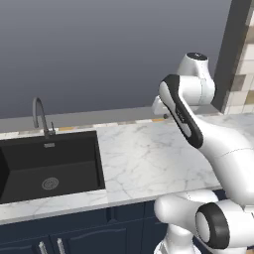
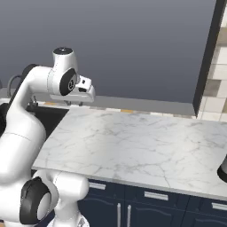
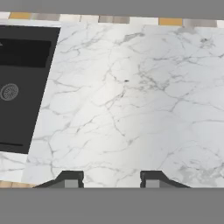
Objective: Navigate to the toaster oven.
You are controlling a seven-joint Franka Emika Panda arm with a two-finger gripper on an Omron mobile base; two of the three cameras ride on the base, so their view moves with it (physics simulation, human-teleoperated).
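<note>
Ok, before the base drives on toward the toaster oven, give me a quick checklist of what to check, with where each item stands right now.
1. Toaster oven located: cannot tell. No dark red box appears on this stretch of counter.
2. Gripper free of any load: ok. Its fingers stand apart with nothing between them.
3. Arm off the counter: ok. The hand hangs above the marble, touching nothing.
4. Sink kept out of the way: ok. It lies to the arm's left with its faucet behind it.
5. Dark thing at the right edge of the right base view: cannot tell. Too little shows to name it.
</note>
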